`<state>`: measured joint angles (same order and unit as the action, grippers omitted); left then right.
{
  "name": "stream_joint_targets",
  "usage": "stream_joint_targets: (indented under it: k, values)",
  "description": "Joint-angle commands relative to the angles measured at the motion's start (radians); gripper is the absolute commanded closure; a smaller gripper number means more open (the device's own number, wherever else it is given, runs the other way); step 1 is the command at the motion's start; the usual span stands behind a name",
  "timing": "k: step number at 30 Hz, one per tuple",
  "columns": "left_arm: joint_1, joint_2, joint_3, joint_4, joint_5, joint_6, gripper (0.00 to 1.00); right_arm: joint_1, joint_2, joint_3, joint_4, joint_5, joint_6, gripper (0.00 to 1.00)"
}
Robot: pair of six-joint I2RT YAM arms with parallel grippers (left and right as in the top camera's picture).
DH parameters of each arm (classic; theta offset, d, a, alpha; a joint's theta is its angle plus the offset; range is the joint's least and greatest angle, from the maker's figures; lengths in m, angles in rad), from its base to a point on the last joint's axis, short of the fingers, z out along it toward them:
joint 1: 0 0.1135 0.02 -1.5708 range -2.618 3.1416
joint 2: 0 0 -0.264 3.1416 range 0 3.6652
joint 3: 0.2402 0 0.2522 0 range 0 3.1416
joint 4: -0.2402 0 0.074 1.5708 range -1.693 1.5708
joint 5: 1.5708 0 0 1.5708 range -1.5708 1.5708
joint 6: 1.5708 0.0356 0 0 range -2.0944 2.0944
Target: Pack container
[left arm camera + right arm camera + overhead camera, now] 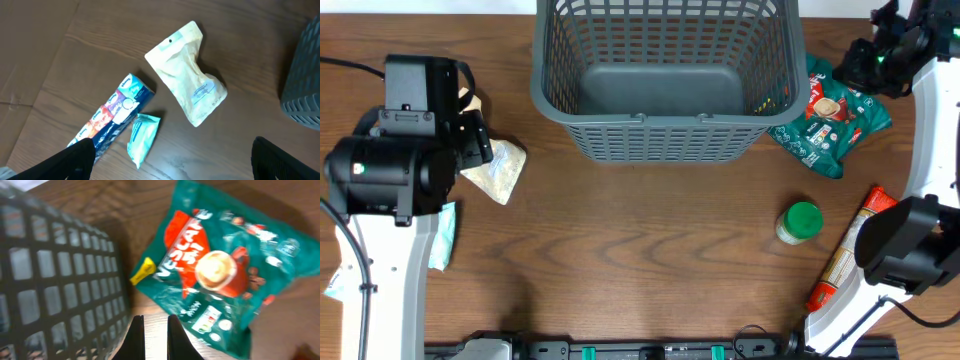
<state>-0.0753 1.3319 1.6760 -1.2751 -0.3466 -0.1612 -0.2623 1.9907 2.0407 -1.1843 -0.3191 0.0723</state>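
The container (pixel 665 75) is a large dark grey slotted basket at the back middle of the table, with nothing inside. It also shows in the left wrist view (pixel 302 85) and the right wrist view (pixel 55 275). My left gripper (pixel 172 170) is open and empty above a beige pouch (pixel 190 75) that lies left of the basket (pixel 498 170). My right gripper (pixel 156 335) is shut and holds nothing. It hovers between the basket's right wall and a green coffee packet (pixel 220 265), which lies right of the basket (pixel 835 120).
A light teal packet (pixel 142 137) and a blue snack packet (pixel 115 112) lie near the pouch. A green-lidded jar (pixel 800 222) and a red-orange tube packet (pixel 850 250) lie at the right front. The right arm's base stands at the front right.
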Motion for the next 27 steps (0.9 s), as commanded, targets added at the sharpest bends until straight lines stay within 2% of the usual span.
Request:
stream_joint_targets:
  k: [1, 6, 27]
  values:
    - [0.005, 0.010, -0.002, 0.000, -0.002, -0.020, 0.14, 0.004, -0.004, 0.006, 0.007, -0.136, -0.089, 0.99]
    - [0.005, 0.015, -0.002, 0.000, -0.001, -0.020, 0.14, 0.022, -0.004, 0.006, 0.006, -0.217, -0.169, 0.99]
    - [0.005, 0.015, -0.002, 0.000, -0.002, -0.020, 0.14, 0.124, -0.004, 0.006, 0.043, -0.225, -0.202, 0.99]
